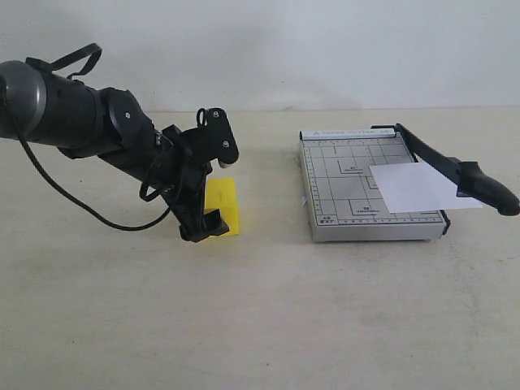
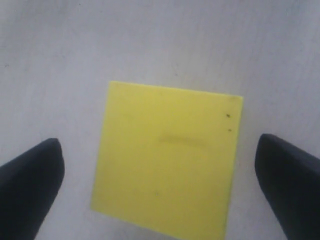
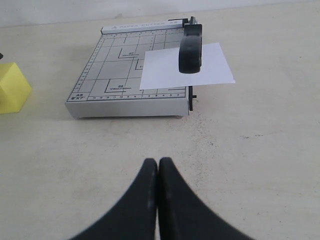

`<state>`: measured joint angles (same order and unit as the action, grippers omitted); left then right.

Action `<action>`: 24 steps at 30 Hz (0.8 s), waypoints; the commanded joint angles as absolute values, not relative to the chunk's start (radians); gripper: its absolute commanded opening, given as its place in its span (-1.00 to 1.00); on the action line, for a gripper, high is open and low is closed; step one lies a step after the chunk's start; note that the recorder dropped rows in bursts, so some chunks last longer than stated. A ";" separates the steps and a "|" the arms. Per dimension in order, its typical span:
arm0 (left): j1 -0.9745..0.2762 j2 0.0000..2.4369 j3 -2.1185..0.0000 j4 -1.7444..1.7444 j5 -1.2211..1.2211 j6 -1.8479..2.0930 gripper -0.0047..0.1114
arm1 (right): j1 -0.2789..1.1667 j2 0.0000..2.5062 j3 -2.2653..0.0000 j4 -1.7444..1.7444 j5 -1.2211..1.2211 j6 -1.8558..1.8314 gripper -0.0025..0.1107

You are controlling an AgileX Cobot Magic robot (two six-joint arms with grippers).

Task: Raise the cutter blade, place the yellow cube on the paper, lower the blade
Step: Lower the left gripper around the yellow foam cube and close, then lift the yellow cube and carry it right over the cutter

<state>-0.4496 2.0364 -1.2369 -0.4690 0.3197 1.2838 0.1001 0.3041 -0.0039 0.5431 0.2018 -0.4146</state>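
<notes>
You're early in the task, op. Step 1 looks done or close to it. The cutter blade stands tilted up off the cutter board, hinged at the board's back corner. Its handle end hangs out past the board's front corner w/ nothing gripping it. I can't judge how high it is, but the R wrist view shows the handle floating above the sheet. The paper lies flat on the board's blade side, part on the grid, part sticking out over that edge under the blade. Step 2 is where you are now. The yellow cube sits on the table, well apart from the board, off the side opposite the blade. Your L gripper hangs right over it, jaws spread wide, one finger per flank w/ a gap showing on both sides, so it's straddling the cube, not pinching it. The R gripper is off the board's front edge, opposite the hinge and apart from it, fingers pressed together on nothing. Left to do, by my read: close on the cube, lift, carry it to the board, set it on the paper w/o bumping the blade, then bring the blade down.
</notes>
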 commanded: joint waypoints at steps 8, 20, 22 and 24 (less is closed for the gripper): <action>-0.451 2.059 -1.241 -0.488 0.313 1.302 0.74 | 0.102 0.299 0.000 0.542 0.205 -0.417 -0.96; -0.451 2.024 -1.241 -0.495 0.378 1.196 -0.83 | 0.102 0.299 0.000 0.542 0.205 -0.417 -0.96; -0.451 2.005 -1.241 -0.519 0.400 1.193 -0.83 | 0.102 0.299 0.000 0.542 0.205 -0.417 -0.96; -0.451 1.984 -1.241 -0.520 0.426 1.169 -0.83 | 0.102 0.299 0.000 0.542 0.205 -0.417 -0.96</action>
